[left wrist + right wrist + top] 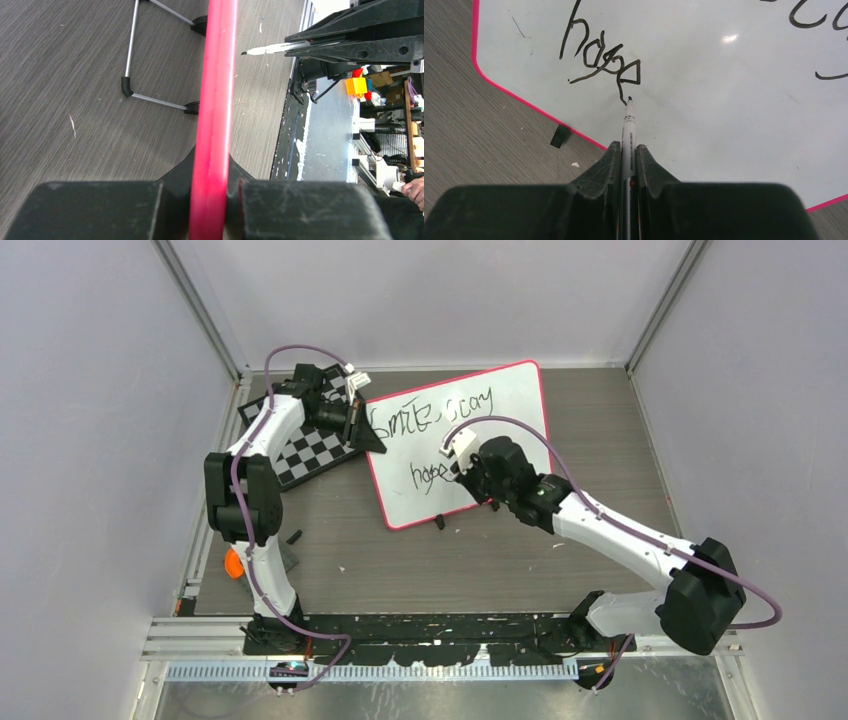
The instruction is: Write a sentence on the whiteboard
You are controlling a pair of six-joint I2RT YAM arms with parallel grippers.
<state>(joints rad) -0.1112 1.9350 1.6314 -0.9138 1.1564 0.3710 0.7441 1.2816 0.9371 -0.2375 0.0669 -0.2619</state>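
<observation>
The whiteboard, white with a pink-red frame, stands tilted at the table's back middle. The sentence in black marker reads roughly "Smile, stay" above "hope". My left gripper is shut on the board's left frame edge. My right gripper is shut on a white marker. The marker's black tip touches the board just below the last letter of "hope". The marker also shows in the left wrist view.
A black-and-white chessboard lies left of the whiteboard, under the left arm. The board's wire stand rests on the wood table. A small black foot lies by the board's lower edge. An orange object sits at the left edge.
</observation>
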